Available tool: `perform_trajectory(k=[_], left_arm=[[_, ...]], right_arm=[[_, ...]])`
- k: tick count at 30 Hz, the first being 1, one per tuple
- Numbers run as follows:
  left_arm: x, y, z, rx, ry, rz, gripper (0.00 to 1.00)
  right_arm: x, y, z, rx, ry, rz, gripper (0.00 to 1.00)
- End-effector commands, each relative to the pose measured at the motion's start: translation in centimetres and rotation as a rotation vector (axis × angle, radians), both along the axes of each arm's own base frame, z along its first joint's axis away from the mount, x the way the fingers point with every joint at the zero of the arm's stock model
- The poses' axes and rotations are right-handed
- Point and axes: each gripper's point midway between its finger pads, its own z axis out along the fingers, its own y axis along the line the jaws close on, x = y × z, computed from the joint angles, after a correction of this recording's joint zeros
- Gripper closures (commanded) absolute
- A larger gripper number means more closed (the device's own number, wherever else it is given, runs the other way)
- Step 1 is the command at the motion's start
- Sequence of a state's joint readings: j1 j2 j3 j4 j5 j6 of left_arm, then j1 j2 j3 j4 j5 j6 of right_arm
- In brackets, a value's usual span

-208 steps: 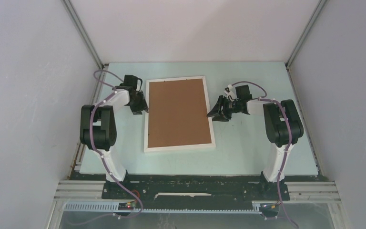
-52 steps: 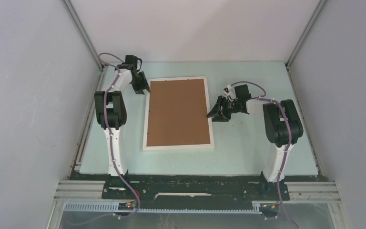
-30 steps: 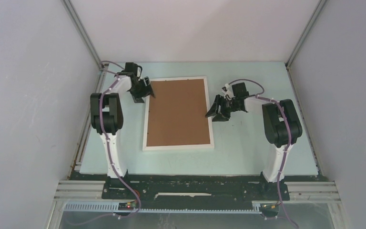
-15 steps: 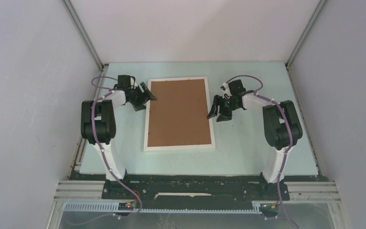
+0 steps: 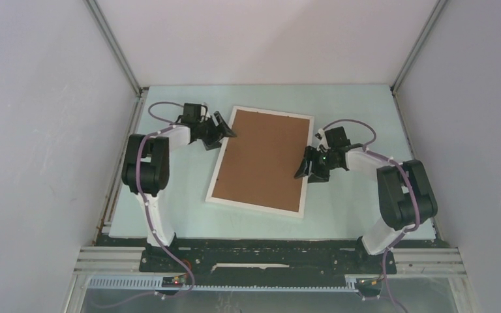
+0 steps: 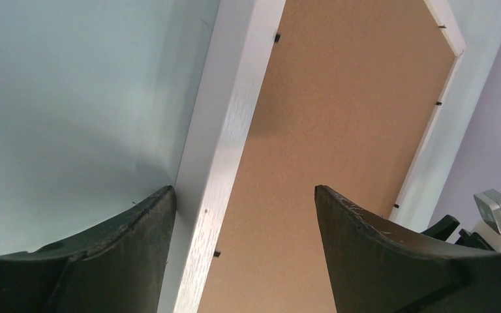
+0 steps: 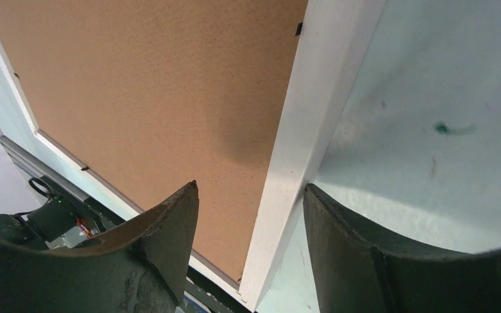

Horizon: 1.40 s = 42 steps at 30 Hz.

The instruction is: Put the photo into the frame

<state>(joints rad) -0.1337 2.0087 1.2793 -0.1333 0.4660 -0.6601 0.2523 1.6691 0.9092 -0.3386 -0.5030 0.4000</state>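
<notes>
The frame (image 5: pixel 254 207) lies face down and skewed on the table, its brown backing board (image 5: pixel 264 160) showing. The photo is hidden. My left gripper (image 5: pixel 225 134) is open at the frame's upper left side. In the left wrist view its jaws (image 6: pixel 242 193) straddle the white rail (image 6: pixel 225 130), the outer finger against the rail's edge, the other over the backing board (image 6: pixel 339 111). My right gripper (image 5: pixel 304 171) is open at the frame's right side. In its wrist view its jaws (image 7: pixel 251 190) straddle the white rail (image 7: pixel 313 98), next to the board (image 7: pixel 150 85).
Pale green table mat (image 5: pixel 169 208) sits inside grey enclosure walls. An aluminium rail (image 5: pixel 267 259) runs along the near edge by the arm bases. A small green mark (image 7: pixel 453 129) is on the mat to the right of the frame.
The frame has turned clockwise and slid right. The left gripper moved right with its upper left side; the right gripper moved right and nearer along its right side.
</notes>
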Motion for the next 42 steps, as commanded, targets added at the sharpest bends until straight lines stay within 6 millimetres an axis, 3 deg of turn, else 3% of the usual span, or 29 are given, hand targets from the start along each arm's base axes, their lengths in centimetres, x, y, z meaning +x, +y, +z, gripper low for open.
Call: perform_trajectory(k=[1,5,8,11,15,19,23,30,35,42], left_arm=[[-4.8,-6.8,2.6,-0.146,0.032,-0.127,0.22],[-8.0,-6.9,3.7,-0.146,0.002,-0.137,0.20],[-8.0,-5.3,4.9,-0.090,-0.039,-0.121,0.15],[-5.5,-2.9,6.2,0.031,-0.090,-0.103,0.14],[-1.4,-0.6,6.7,0.177,-0.137,-0.079,0.24],[1.9,-0.2,6.5,0.228,-0.166,-0.084,0.34],[4.3,-0.8,4.7,0.239,-0.158,-0.113,0.47],[6.4,-1.4,2.2,0.248,-0.131,-0.119,0.50],[6.8,-2.5,1.5,0.239,-0.140,-0.146,0.54],[7.4,-2.6,0.8,0.241,-0.130,-0.130,0.62]], right_arm=[[1.2,-1.7,1.5,-0.018,-0.091,-0.068,0.33],[2.3,-4.5,0.5,-0.071,-0.091,-0.130,0.36],[3.1,-5.6,-0.1,-0.115,-0.091,-0.153,0.40],[3.6,-6.4,-0.7,-0.168,-0.099,-0.154,0.48],[3.9,-7.5,-1.3,-0.230,-0.114,-0.157,0.63],[4.1,-7.1,-1.4,-0.205,-0.123,-0.132,0.69],[4.0,-7.0,-1.7,-0.198,-0.117,-0.120,0.76],[4.0,-6.9,-1.8,-0.185,-0.113,-0.110,0.96],[3.9,-6.7,-1.5,-0.175,-0.115,-0.100,0.98],[3.9,-6.6,-1.1,-0.166,-0.122,-0.095,0.99]])
